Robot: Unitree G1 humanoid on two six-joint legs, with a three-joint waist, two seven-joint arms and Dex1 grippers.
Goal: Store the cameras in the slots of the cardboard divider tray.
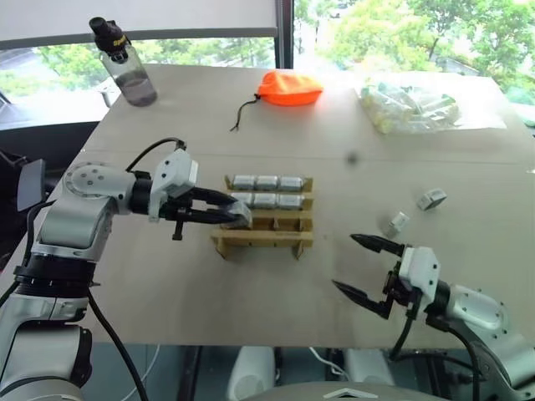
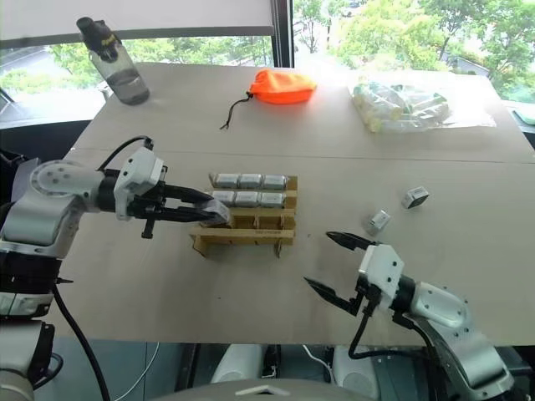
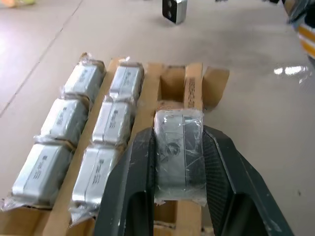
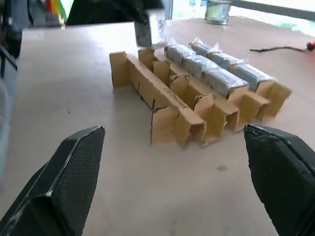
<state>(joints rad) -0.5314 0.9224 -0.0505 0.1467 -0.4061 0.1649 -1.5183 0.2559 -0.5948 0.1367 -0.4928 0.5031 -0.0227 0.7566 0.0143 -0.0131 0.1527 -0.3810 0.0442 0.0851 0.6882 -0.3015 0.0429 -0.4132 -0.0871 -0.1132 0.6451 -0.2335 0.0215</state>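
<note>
The cardboard divider tray (image 1: 266, 236) stands at the table's middle. Its back row holds three wrapped silver cameras (image 1: 267, 182), and the row in front of it holds three more (image 1: 277, 200). My left gripper (image 1: 239, 215) is shut on another plastic-wrapped camera (image 3: 178, 147), held just above the left end of the tray's front rows. Two loose cameras (image 1: 431, 199) (image 1: 396, 223) lie on the table right of the tray. My right gripper (image 1: 344, 261) hangs open and empty near the table's front right, its fingers (image 4: 74, 172) facing the tray's end.
An orange fabric pouch (image 1: 289, 88) with a black cord lies at the back centre. A clear water bottle (image 1: 125, 67) stands at the back left. A clear bag of pale cylinders (image 1: 410, 107) is at the back right. The table's front edge runs just below my right gripper.
</note>
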